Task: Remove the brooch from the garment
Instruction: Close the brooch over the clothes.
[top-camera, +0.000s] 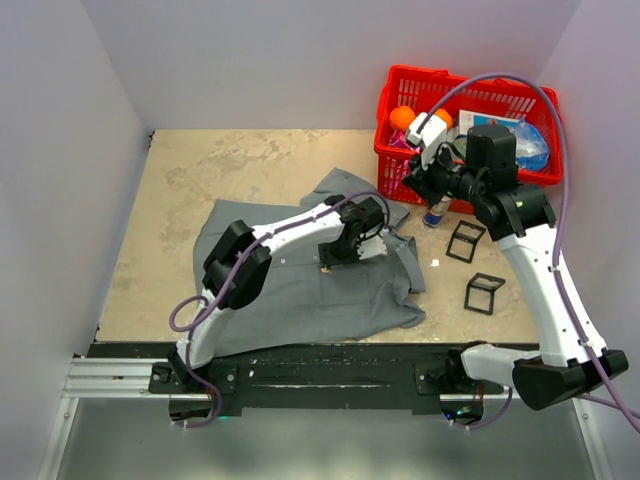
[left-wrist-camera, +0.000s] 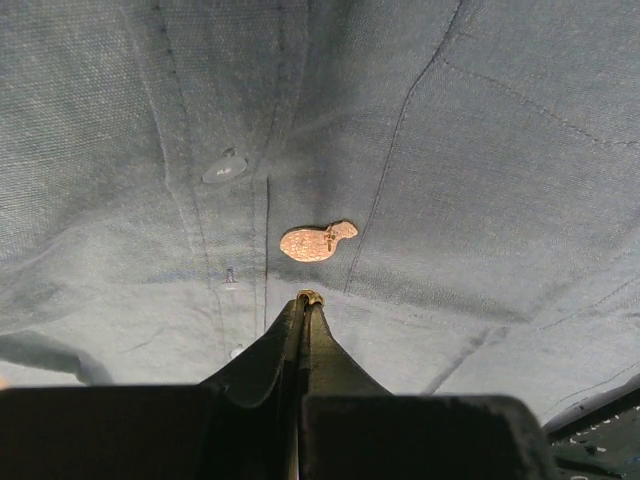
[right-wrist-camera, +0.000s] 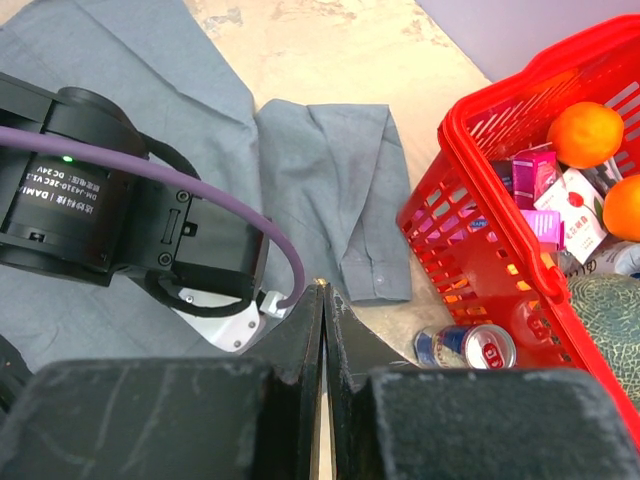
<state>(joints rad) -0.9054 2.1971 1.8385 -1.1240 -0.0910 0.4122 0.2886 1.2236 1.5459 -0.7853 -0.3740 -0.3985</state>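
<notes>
Grey woven shirt (left-wrist-camera: 480, 200) lies under my left gripper (left-wrist-camera: 308, 300), jaws pressed together; whether they pinch anything, I cannot tell. A small gold oval brooch (left-wrist-camera: 316, 242) sits just ahead.

Shirt (top-camera: 300, 295) on counter (top-camera: 160, 220), brooch (left-wrist-camera: 317, 241) on shirt near a button (left-wrist-camera: 224, 167), left pincer (left-wrist-camera: 308, 300) just before brooch, basket (top-camera: 392, 105) right-behind shirt, can (top-camera: 433, 212) and frames (top-camera: 470, 228) right of shirt.

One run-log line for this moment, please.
left claw: shut, tips just short of brooch | brooch: on grey shirt | right claw: shut, empty, beside red basket | removal: not yet done
</notes>
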